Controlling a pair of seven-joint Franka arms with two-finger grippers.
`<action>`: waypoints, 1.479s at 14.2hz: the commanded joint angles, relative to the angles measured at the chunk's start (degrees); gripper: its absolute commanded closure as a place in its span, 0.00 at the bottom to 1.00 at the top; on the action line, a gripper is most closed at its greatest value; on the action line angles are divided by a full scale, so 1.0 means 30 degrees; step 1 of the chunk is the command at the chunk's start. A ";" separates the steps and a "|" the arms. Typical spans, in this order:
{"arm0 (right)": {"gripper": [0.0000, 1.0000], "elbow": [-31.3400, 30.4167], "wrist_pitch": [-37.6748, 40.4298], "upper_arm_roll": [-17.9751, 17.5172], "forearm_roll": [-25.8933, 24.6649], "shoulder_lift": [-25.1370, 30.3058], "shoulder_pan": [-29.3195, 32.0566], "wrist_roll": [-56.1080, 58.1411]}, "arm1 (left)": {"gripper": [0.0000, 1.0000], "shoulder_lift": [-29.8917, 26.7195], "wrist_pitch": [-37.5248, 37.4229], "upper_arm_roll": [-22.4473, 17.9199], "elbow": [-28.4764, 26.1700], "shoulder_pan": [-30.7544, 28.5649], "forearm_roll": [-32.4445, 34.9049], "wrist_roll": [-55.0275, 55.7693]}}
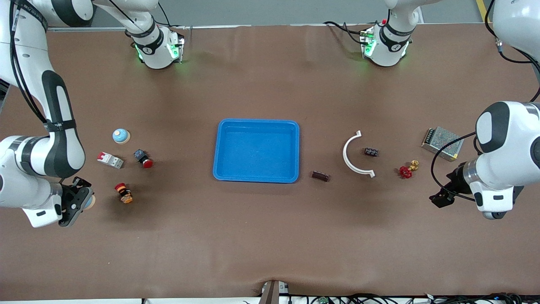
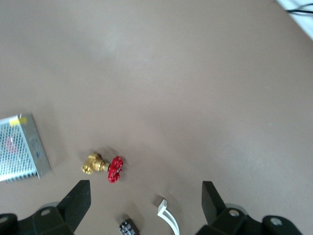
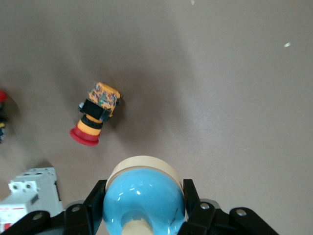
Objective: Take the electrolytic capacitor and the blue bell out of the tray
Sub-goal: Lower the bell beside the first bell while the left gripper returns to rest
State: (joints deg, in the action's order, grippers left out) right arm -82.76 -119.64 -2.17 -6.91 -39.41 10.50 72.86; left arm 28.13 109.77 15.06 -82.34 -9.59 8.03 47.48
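My right gripper (image 3: 144, 205) is shut on a blue bell (image 3: 144, 193) with a cream base, over the table at the right arm's end (image 1: 80, 202). A second blue bell (image 1: 121, 136) stands on the table, farther from the front camera. The capacitor (image 1: 371, 151), small and dark, lies inside the curve of a white arc piece (image 1: 348, 156); it also shows in the left wrist view (image 2: 128, 227). My left gripper (image 1: 443, 197) hangs open and empty over the table at the left arm's end, its fingers (image 2: 78, 200) wide apart.
A blue tray (image 1: 256, 122) sits mid-table with a dark brown piece (image 1: 320, 175) beside it. A red-handled brass valve (image 1: 407, 169) and a mesh metal box (image 1: 442, 143) lie near the left gripper. A breaker (image 1: 110, 159), a red button (image 1: 143, 158) and an orange stop button (image 1: 124, 193) lie near the right gripper.
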 commanded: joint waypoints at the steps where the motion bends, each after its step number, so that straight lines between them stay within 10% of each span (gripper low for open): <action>1: 0.60 -0.1063 -0.0987 -0.0448 -0.0362 0.0041 0.0894 0.1255 | 0.00 -0.1723 -0.1309 -0.2901 0.0348 0.1523 -0.2431 -0.5460; 4: 0.60 -0.1414 -0.1429 -0.0448 -0.0245 -0.0515 0.1334 0.2020 | 0.00 -0.3511 -0.3360 -0.5281 0.0377 0.2902 -0.3555 -1.0219; 21: 0.47 -0.3642 -0.3890 -0.0566 0.0369 -0.0722 0.1745 0.1992 | 0.00 -0.7999 -0.8082 -0.4612 0.0260 0.4838 -0.2154 -1.5033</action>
State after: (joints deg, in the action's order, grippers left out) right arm -92.91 -130.46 -2.57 -6.68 -41.94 14.24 78.11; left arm 4.62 85.93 1.30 -80.84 4.35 -0.70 4.32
